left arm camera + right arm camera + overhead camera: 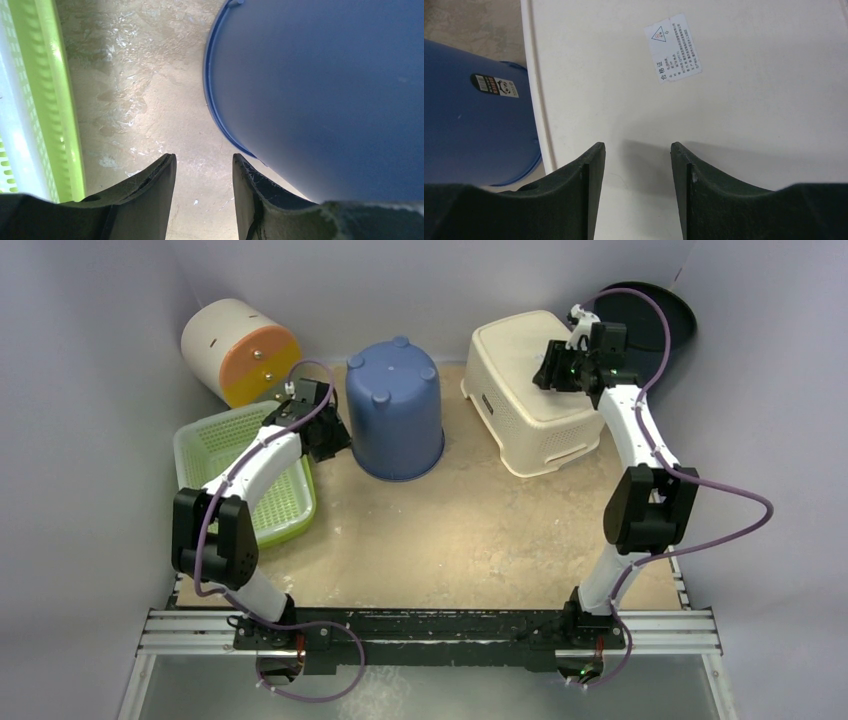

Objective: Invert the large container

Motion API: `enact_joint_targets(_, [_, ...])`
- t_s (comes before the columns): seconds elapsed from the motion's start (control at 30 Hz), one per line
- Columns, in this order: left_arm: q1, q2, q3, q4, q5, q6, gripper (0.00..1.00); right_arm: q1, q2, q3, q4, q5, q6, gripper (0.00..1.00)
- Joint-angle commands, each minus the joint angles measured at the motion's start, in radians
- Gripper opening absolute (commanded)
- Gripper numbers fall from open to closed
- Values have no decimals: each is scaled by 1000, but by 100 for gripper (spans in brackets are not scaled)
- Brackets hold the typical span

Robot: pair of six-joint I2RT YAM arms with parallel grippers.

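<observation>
Large blue plastic bucket (pixel 395 408): back centre of sandy table (pixel 450 530), rim down, studded base up.
Left gripper (pixel 204 165): fingers spread, nothing between; low, just beside bucket rim, between bucket and green mesh plastic basket (pixel 215 445).
Right gripper (pixel 638 150): fingers spread, nothing between; over top of cream plastic step stool (pixel 525 390), right of bucket.

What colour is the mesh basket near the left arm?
Light green; the basket shows best in the top external view.
</observation>
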Motion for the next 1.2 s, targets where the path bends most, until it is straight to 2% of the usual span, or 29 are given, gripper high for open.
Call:
enact_joint_targets(0.0, [-25, 24, 53, 51, -3, 3, 44, 0, -71, 55, -26, -9, -3, 54])
enact_joint_targets(0.23, [-19, 89, 138, 55, -155, 48, 44, -2, -104, 102, -43, -23, 9, 55])
enact_joint_targets(0.43, [36, 148, 228, 90, -246, 49, 40, -1, -117, 132, -64, -51, 11, 55])
enact_joint_targets(0.7, [56, 268, 311, 221, -270, 27, 38, -1, -116, 162, -54, -60, 18, 56])
enact_joint_targets(0.83, [54, 325, 314, 359, -216, -11, 38, -1, -126, 166, -49, -88, 14, 64])
enact_joint_targets(0.87, [52, 341, 322, 376, -196, -22, 38, -2, -131, 162, -46, -96, 18, 71])
enact_joint_targets(0.9, [48, 358, 335, 379, -175, -32, 38, -2, -136, 157, -41, -104, 24, 96])
enact_joint_targets(0.93, [41, 374, 349, 377, -155, -35, 38, -1, -140, 154, -39, -109, 27, 100])
enact_joint_targets(1.17, [-27, 418, 350, 387, 4, -34, 37, 0, -163, 161, -46, -93, 29, 100])
